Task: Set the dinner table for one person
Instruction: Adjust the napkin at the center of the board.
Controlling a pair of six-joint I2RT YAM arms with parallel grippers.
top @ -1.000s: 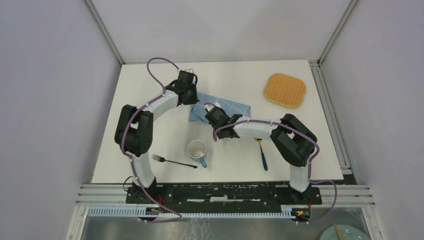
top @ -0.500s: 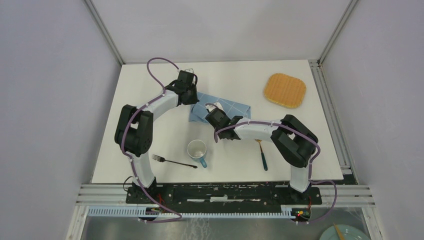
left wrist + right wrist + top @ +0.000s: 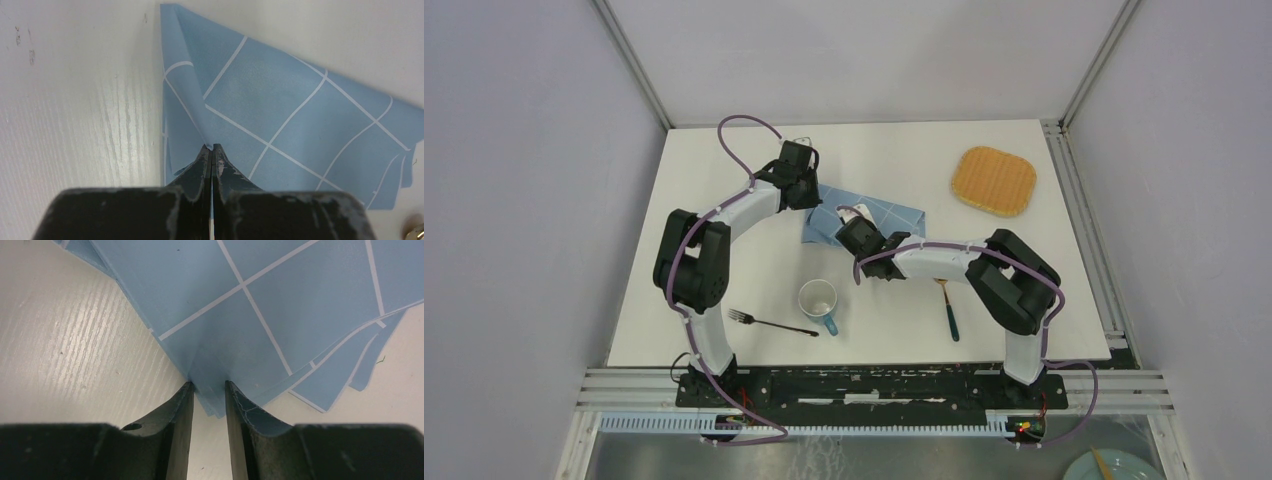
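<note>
Slippage was judged likely, the blue cloth [image 3: 280, 110] on the white worktop [image 3: 75, 100] being pinched only by the tightly closed left fingers [image 3: 201, 167] while its corner was straddled, ungripped, by the slightly parted right fingers [image 3: 181, 410].

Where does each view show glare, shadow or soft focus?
Top view: even, soft light, only faint shadows on the dinner table. Left wrist view: sheen streaks the tabletop grain at left; the left claw is dark and soft. Right wrist view: similar glare at left; the blue checked cloth darkens near the right claw.
</note>
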